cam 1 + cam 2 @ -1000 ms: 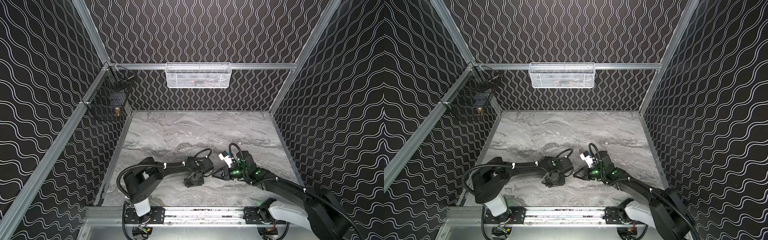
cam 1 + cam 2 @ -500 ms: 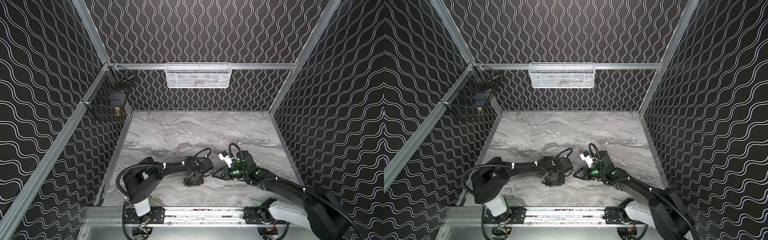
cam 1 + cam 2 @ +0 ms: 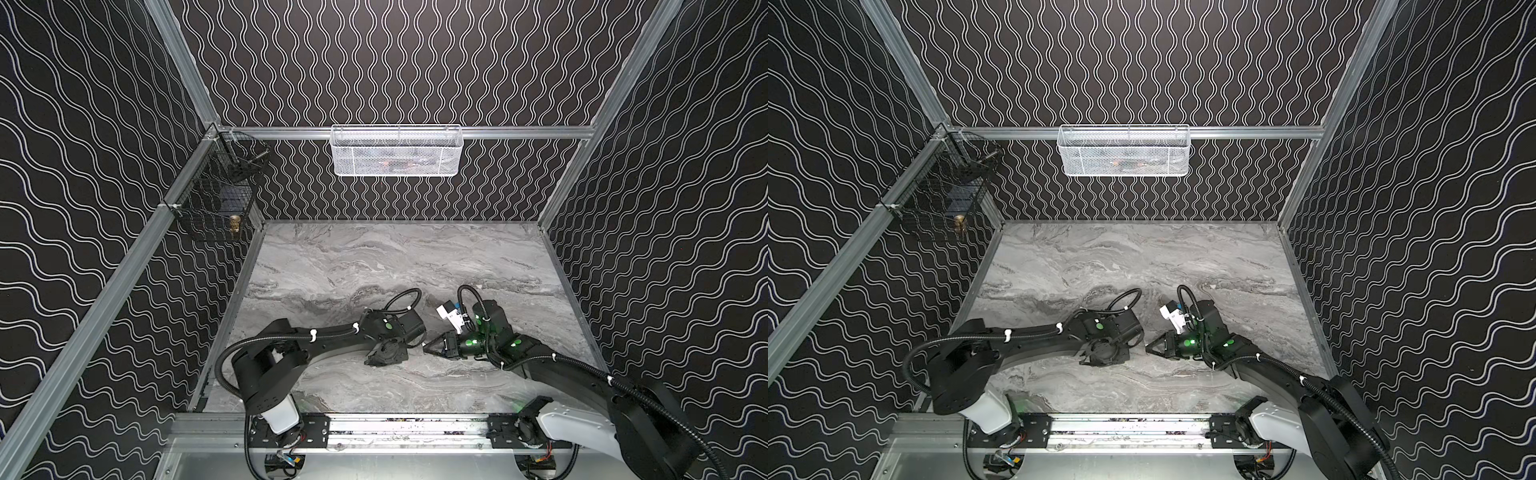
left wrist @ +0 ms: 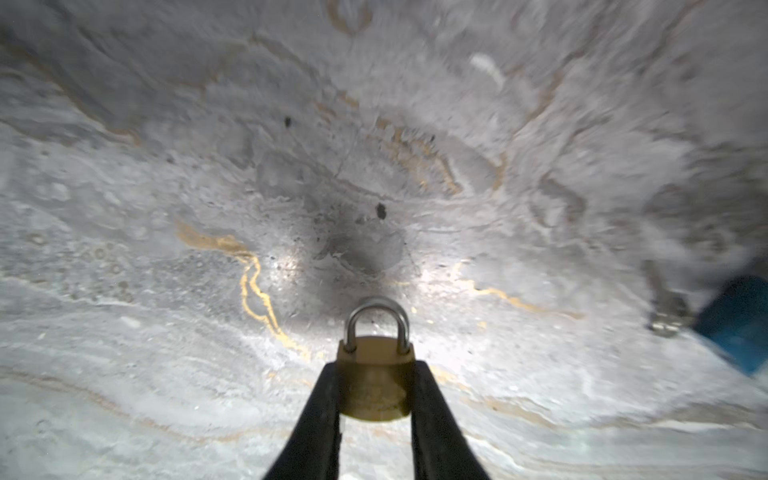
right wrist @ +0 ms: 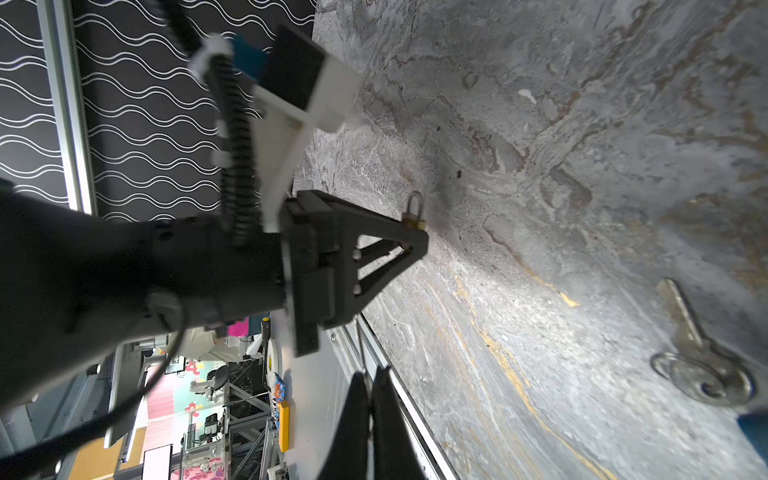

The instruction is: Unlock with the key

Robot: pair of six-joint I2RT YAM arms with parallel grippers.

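Left arm [image 3: 328, 332]: I have it stretched low from its base toward the middle, wrist bent so the left gripper [image 4: 376, 365] points steeply downward. Its fingers [image 4: 324, 399] press on both flanks of the padlock [image 4: 374, 384]. Right arm [image 3: 561, 365]: I have it low as well, forearm reaching inward. The right gripper [image 3: 426, 350] lies nearly level, tip just beside the left gripper, jaws pressed together.
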